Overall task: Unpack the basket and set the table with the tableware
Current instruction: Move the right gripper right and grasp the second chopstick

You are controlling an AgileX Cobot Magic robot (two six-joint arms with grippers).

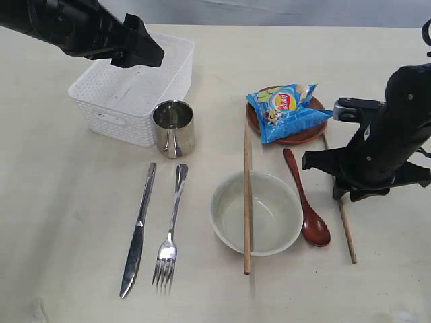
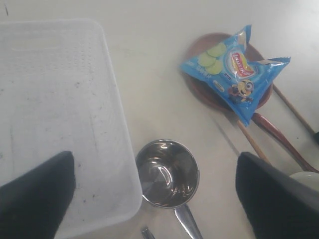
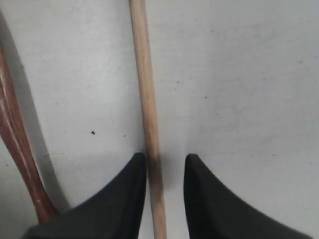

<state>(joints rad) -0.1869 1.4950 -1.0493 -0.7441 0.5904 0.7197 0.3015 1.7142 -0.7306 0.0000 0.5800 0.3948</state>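
Two poses: left pincer [image 2: 154, 155] wide, high above basket [image 1: 101, 111]; right pincer [image 3: 164, 164] low, narrowly astride chopstick [image 3: 144, 74].

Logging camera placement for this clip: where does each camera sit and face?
Exterior: raised, looking down at the table; left tool and right tool show.
Left wrist: above the basket, facing down at cup and chip bag; its fingers show.
Right wrist: low, facing down; chopstick between its fingers.
Shared: cup, in exterior and left wrist.

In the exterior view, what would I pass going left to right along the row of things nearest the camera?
knife → fork → bowl → spoon → chopstick. The second chopstick lies across the bowl, so it is left out.
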